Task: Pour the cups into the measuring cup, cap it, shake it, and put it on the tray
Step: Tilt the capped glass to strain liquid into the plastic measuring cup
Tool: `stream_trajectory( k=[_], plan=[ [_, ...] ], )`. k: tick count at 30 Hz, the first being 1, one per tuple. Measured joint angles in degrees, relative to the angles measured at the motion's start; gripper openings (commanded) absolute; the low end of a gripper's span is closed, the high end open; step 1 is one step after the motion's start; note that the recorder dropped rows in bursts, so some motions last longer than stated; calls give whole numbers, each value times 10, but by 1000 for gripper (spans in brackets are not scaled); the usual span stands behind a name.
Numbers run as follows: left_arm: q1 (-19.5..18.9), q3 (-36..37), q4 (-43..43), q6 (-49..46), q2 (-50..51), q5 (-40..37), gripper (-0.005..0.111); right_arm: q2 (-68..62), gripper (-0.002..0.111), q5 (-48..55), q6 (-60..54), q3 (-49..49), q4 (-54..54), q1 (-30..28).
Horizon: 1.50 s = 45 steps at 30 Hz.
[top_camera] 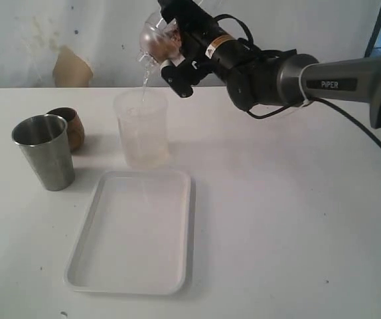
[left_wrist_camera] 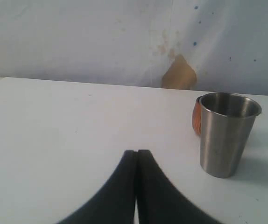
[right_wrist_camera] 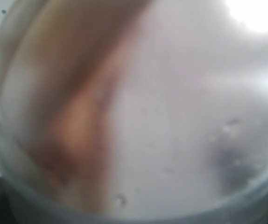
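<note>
One measuring cup is being shown upright on the white table, toward the back and left of centre in the exterior view. Its long axis is vertical and its open mouth is pointing straight up. Its printed scale cannot be made out. A thin stream of clear liquid is being poured into that mouth from above.

The stream is being let out of a cloudy plastic cup, which is being held tipped over, mouth angled down and to the left, by the right gripper. The fingers are being pressed against its sides. In the right wrist view this cloudy cup is filling nearly the whole frame, with a blurred brownish streak showing through its wall.

Just in front of the measuring cup the tray is being shown flat, its long axis running away from the camera.

To the left, the steel tumbler is standing mouth up, with the copper-brown cup just behind it and partly hidden.

The left gripper is being held over bare table, its fingers pressed together on nothing.

A pale, stained wall is being seen behind the table, with a tan patch on it.
</note>
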State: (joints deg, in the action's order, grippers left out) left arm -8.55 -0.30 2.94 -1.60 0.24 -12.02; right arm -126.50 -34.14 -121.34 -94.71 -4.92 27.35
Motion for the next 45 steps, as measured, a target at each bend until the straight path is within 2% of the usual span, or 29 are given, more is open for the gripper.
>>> stream_trajectory(
  k=[15, 45],
  plan=[
    [0, 0, 0, 0, 0, 0, 0, 0, 0, -50, 0, 20, -1, 6],
    [0, 0, 0, 0, 0, 0, 0, 0, 0, -44, 0, 21, -43, 6]
  ],
)
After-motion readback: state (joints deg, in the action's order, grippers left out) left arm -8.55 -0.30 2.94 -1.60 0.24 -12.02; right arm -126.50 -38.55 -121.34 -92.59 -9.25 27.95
